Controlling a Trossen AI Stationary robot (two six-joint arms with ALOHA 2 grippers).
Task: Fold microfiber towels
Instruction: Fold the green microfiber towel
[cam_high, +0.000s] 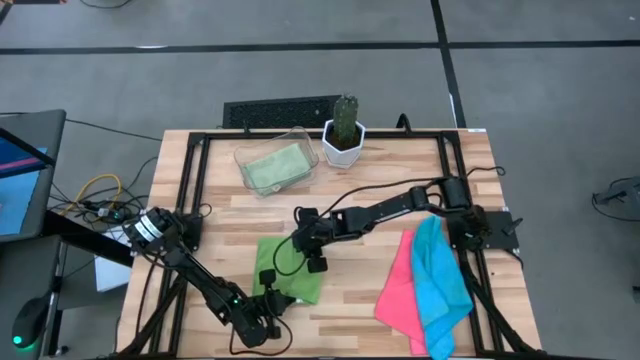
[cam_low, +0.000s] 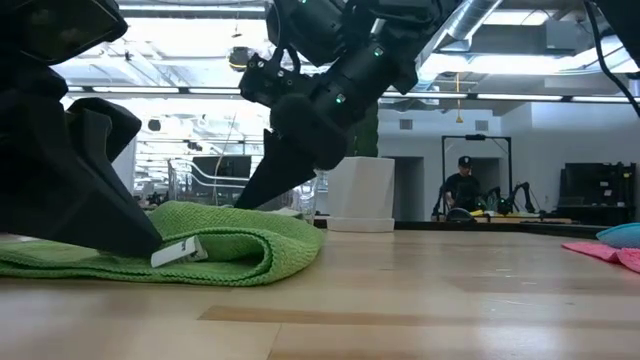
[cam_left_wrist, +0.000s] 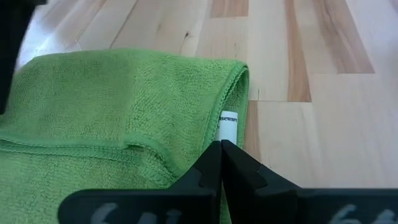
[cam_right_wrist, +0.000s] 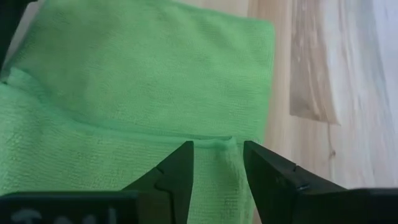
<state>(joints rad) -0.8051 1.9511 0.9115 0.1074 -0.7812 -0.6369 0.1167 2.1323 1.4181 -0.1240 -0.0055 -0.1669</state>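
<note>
On the wooden surface (cam_high: 350, 215), taking the bright green towel (cam_high: 292, 268) as the landmark and going left to right. At the towel's front edge sits the left pincer (cam_high: 268, 305), fingers pressed together; its wrist view shows the tips (cam_left_wrist: 221, 155) meeting at the folded hem beside a small white label (cam_left_wrist: 227, 126), though whether cloth is pinched between them I cannot tell. At the towel's far right edge the right pincer (cam_high: 316, 262) hangs just above the cloth, fingers (cam_right_wrist: 180, 165) partly spread with a ridge of green fabric in the gap, not clamped. The towel lies already doubled over, its rounded fold facing right in the low view.

To fold well, the right pincer should probably close on both layers at the edge, lift little, and carry the edge across squarely while the left anchors the front edge.

Well right of the green towel lie a pink towel (cam_high: 398, 285) and a blue towel (cam_high: 440, 280), overlapping and unfolded.
</note>
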